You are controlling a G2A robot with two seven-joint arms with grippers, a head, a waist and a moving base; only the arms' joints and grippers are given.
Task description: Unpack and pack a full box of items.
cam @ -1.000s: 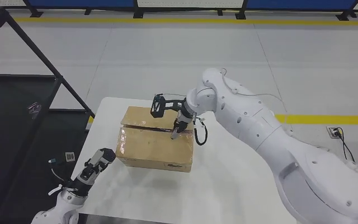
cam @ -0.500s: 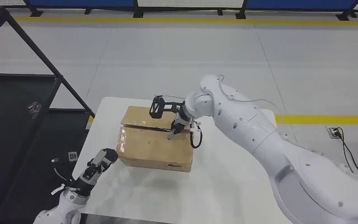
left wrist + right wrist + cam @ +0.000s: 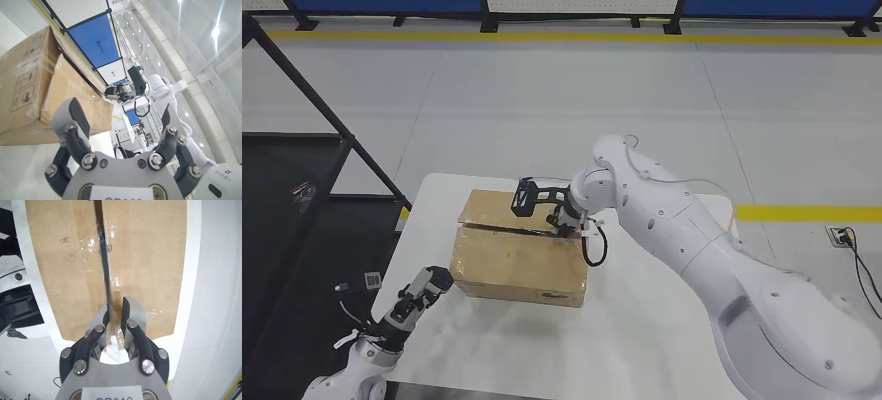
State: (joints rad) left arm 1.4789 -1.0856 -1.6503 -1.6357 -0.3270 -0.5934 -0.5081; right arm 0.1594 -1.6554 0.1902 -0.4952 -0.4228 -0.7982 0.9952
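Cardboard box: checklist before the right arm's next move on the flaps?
1. Right gripper at the end of the top seam of the cardboard box: ok.
2. Seam parted: ok, a dark slit runs along it between the two flaps.
3. Firm hold on a flap edge: not yet.
4. Left gripper open and apart from the box, near the table's corner: ok.
5. Box resting fully on the white table, bare surface around it: ok.
6. Contents of the box: cannot tell, the flaps cover them.
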